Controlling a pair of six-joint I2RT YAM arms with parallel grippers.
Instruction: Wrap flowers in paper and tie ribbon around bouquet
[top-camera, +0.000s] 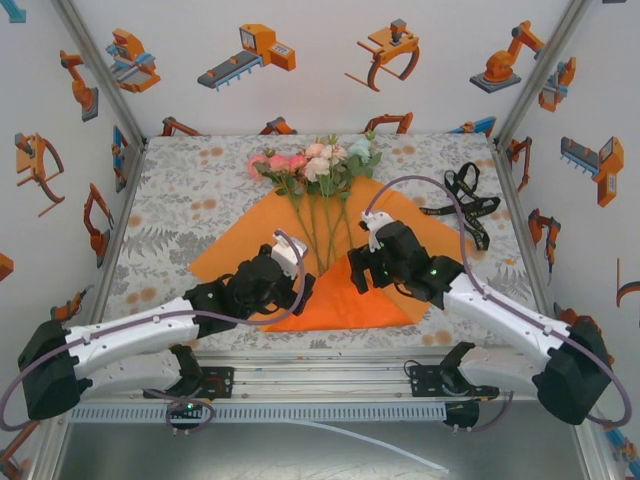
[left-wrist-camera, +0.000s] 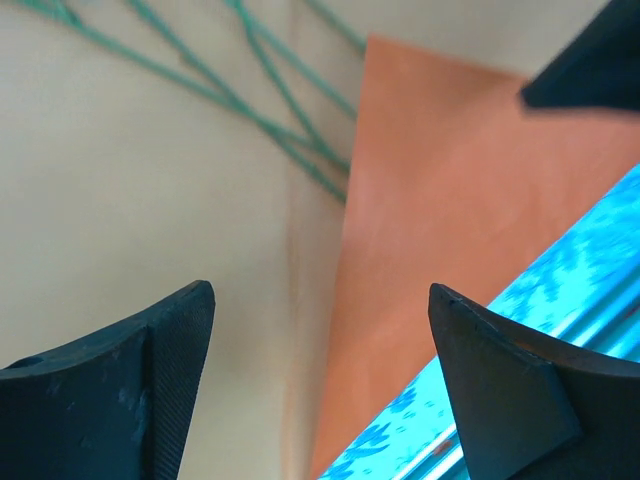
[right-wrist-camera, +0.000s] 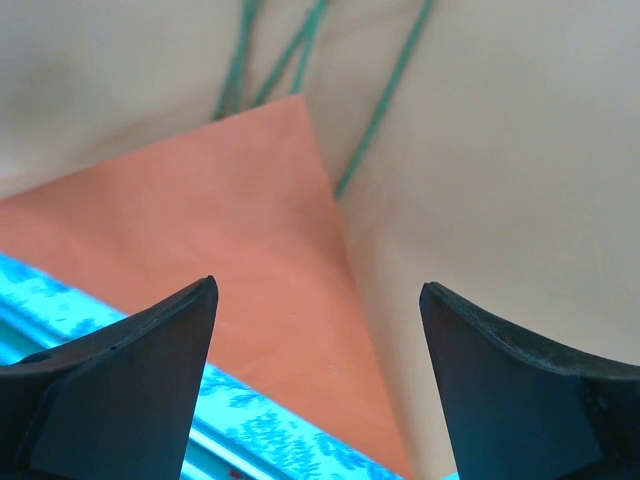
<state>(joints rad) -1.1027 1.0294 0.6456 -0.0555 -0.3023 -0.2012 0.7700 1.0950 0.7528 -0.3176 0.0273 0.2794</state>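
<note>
Closest to each wrist lens are my own black tips. My left fingers (left-wrist-camera: 150, 400) stand wide apart with nothing between them, and my right fingers (right-wrist-camera: 130, 390) are spread and empty too. Both pairs hang well above the near part of the paper (top-camera: 400, 215), which lies cornerwise on the counter (top-camera: 180, 190).

The flowers (top-camera: 315, 165) lie along the middle of the sheet. Their blooms sit at its far corner and their stems (left-wrist-camera: 250, 110) run back toward me, an orientation I judge to suit rolling a cone. The near corner is turned up into a flap (top-camera: 345, 300) whose point covers the stem ends. From both wrists I see the green stems slip under its edge. I take that fold to be the base of the wrap, there to pocket the stems before the sides come over.

The ribbon (top-camera: 465, 200) lies in a loose heap near the sheet's right corner, apart from the flowers. It looks parked there until the paper is closed.

My left arm (top-camera: 130, 340) reaches in from the near left, wrist tipped down beside the flap's left slope. My right arm (top-camera: 500, 320) mirrors it from the near right, beside the right slope. The two wrists sit close together, flanking the fold.
</note>
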